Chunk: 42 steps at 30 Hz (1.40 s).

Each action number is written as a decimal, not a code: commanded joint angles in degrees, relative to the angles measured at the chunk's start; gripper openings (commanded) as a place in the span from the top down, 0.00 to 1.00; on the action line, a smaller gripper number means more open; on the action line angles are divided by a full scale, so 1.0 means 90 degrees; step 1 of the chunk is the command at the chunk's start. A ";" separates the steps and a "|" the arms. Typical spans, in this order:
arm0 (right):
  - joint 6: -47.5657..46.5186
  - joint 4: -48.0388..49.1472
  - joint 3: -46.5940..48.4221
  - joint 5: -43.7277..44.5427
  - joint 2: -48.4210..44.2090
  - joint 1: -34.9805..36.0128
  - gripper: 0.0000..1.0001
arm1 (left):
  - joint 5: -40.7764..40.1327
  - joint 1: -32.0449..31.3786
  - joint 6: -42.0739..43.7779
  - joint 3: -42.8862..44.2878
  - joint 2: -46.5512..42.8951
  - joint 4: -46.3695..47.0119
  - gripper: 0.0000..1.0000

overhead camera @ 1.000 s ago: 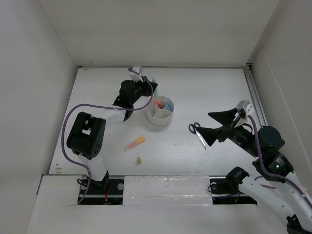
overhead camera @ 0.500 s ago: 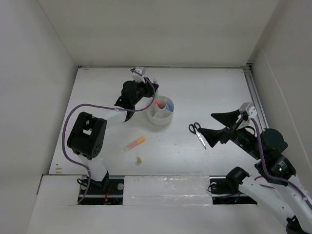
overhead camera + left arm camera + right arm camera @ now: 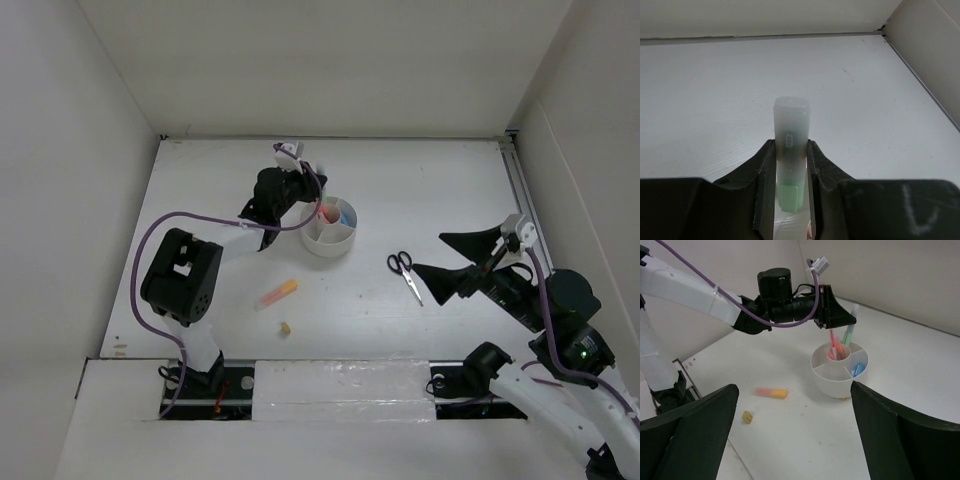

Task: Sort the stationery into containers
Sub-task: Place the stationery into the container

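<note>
My left gripper [image 3: 790, 146] is shut on a green highlighter [image 3: 791, 125] with a clear cap, held upright. In the right wrist view the green highlighter [image 3: 849, 332] stands at the far rim of the round white organizer [image 3: 839, 386], its lower end dipping behind the rim. Pink and red pens [image 3: 834, 348] stand in the central cup and a blue highlighter [image 3: 857, 370] lies in a wedge. The left gripper [image 3: 312, 186] hovers at the organizer's [image 3: 328, 249] far-left side. My right gripper [image 3: 427, 253] is open and empty, just right of the black-handled scissors [image 3: 404, 272].
An orange highlighter [image 3: 277, 294] and a small yellowish eraser [image 3: 285, 328] lie on the white table in front of the organizer. White walls close in the left, back and right sides. The right gripper [image 3: 794, 385] looks toward them from a distance.
The left gripper with the green highlighter has moved slightly down. The right arm has shifted only slightly to the right.
</note>
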 commanded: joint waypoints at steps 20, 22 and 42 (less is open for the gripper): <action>-0.0105 0.0117 0.0191 0.0059 -0.0039 0.0040 0.00 | -0.0605 -0.0160 0.0252 0.0071 -0.0284 -0.0063 1.00; -0.0105 0.0117 0.0191 0.0059 -0.0039 0.0040 0.00 | -0.0605 -0.0160 0.0252 0.0003 -0.0351 -0.0063 1.00; -0.0163 0.0117 0.0191 0.0059 0.0078 0.0040 0.00 | -0.0663 -0.0160 0.0379 -0.0055 -0.0762 -0.0248 1.00</action>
